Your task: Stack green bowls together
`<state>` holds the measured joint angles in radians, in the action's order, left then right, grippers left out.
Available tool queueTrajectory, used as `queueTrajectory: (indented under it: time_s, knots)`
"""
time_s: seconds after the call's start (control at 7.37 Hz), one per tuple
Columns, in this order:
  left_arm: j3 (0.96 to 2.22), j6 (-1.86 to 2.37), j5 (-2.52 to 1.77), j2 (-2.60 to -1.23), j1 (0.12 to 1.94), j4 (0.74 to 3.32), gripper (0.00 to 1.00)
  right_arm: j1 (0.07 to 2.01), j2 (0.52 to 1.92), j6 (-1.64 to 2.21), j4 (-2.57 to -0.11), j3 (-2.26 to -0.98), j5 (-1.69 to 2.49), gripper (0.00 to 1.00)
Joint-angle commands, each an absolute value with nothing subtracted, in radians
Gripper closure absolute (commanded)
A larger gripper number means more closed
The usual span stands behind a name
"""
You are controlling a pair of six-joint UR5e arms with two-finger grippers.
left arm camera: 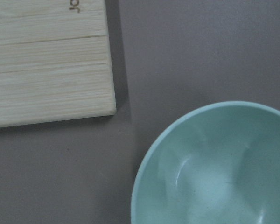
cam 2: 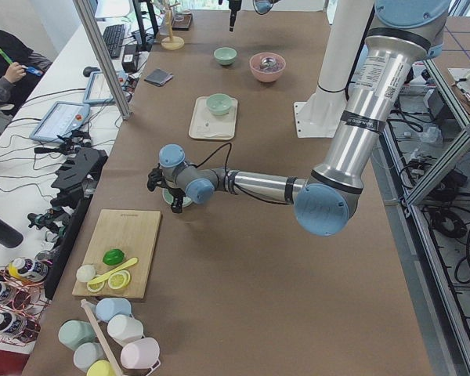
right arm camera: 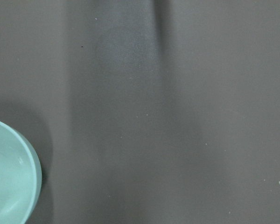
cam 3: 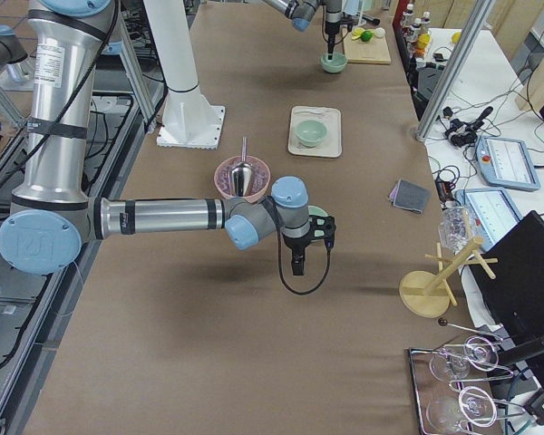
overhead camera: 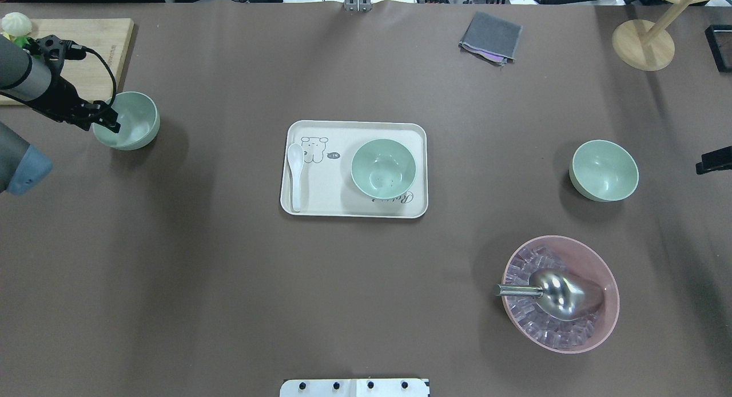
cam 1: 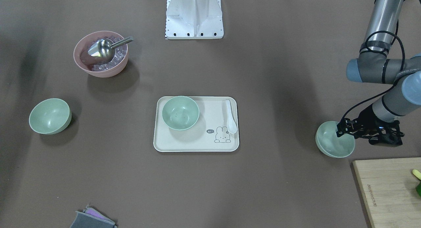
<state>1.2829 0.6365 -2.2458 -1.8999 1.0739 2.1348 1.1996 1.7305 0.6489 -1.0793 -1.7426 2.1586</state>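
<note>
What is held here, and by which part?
Left gripper sits at the rim of one green bowl; whether it grips cannot be told. Right gripper holds nothing.

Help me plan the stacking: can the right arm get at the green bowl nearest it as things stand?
Probably yes. The right gripper hangs just beside that green bowl, apart from it, with only bare table between; the pink bowl stands nearer the robot, off the path.

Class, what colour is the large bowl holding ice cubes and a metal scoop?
Pink. The bowl shows best in the overhead exterior view.
</note>
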Motion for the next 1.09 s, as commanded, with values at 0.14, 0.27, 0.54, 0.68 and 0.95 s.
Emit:
queueTrajectory:
  time_s: [0.14,0.27,0.54,0.68,0.95]
  knots:
    - [1.290,0.640,-2.247,-1.905,1.078,2.137,1.00,1.200,1.729,0.649,-1.078,-1.743,2.160,0.00]
    - [1.295,0.647,-2.255,-1.919,1.091,2.128,1.00,1.200,1.729,0.649,-1.080,-1.743,2.160,0.00]
    - [1.342,0.687,-2.256,-1.940,1.095,2.082,1.00,1.200,1.729,0.650,-1.080,-1.743,2.160,0.00]
    - [1.395,0.754,-2.256,-1.960,1.094,2.027,1.00,1.200,1.729,0.650,-1.078,-1.743,2.160,0.00]
    - [1.533,0.930,-2.281,-2.017,1.082,1.849,1.00,1.201,1.730,0.650,-1.080,-1.743,2.158,0.00]
